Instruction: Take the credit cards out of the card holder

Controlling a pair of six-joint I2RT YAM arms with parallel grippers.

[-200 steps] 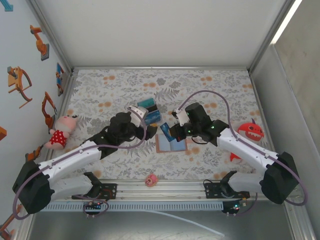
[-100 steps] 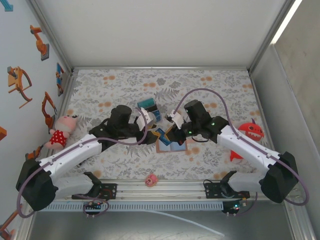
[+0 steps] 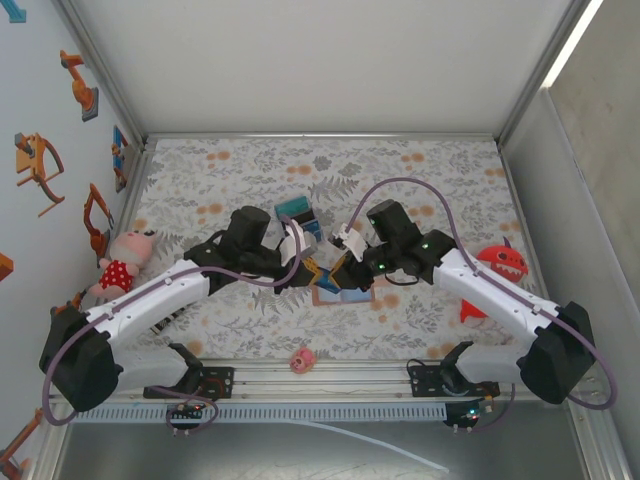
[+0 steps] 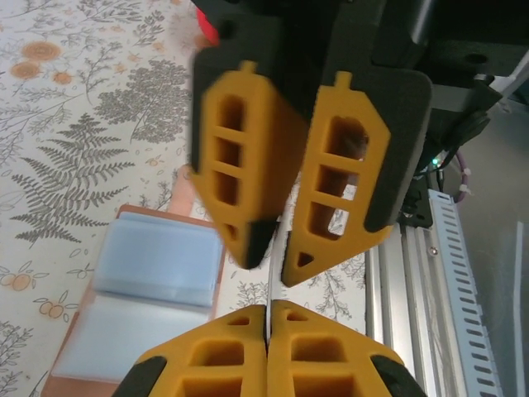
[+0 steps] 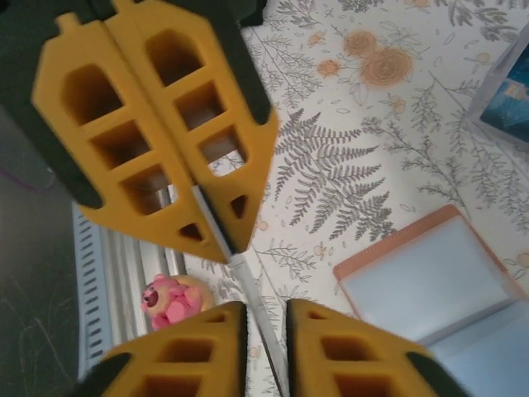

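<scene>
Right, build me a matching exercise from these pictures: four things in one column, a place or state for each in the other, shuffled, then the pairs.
Things:
1. card holder
2. small pink toy
3. red shark toy
4. left fingers

Place or state:
A. by the rail at the near edge of the table
B. shut on a credit card seen edge-on
C. lying open, pale blue pockets up
D. at the table's right side

Pairs: 1-C, 2-A, 3-D, 4-B

The top camera is looking down from behind me; both wrist cameras are facing each other close up, sharing the card holder (image 4: 149,273) on the worktop (image 3: 420,170).
</scene>
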